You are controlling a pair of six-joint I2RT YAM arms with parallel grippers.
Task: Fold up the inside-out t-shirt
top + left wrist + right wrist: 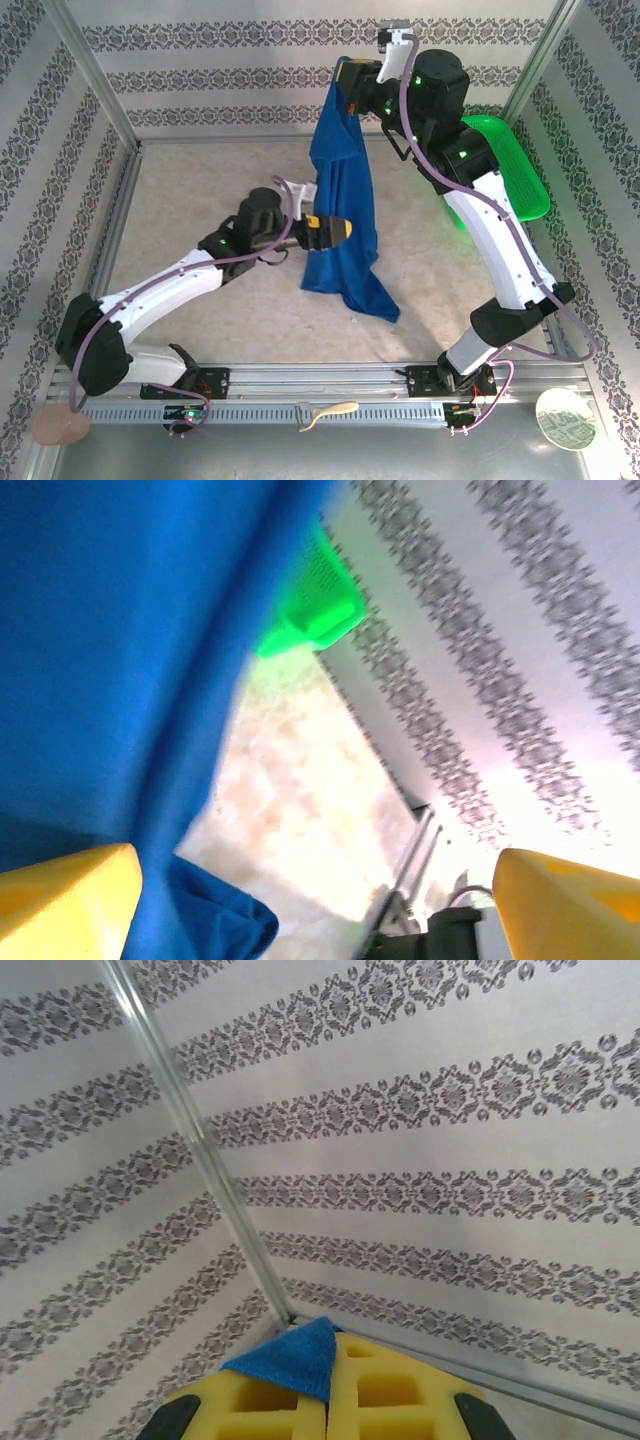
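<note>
The royal blue t-shirt [345,200] hangs in a long drape from the back of the cell down to the table, its lower end bunched on the surface. My right gripper [352,82] is raised high near the back wall and is shut on the top of the shirt; in the right wrist view a blue corner [290,1360] sticks out between the closed yellow pads of the gripper [328,1392]. My left gripper [338,230] is at mid-height against the hanging cloth, open. In the left wrist view the shirt [110,680] runs past the left finger [70,900] of the gripper [320,910].
A green mesh basket [505,165] leans at the back right, also in the left wrist view as the green basket [315,605]. Patterned walls enclose the table. Along the near rail lie a beige utensil [325,413], a pinkish disc [58,425] and a round pale lid [565,418].
</note>
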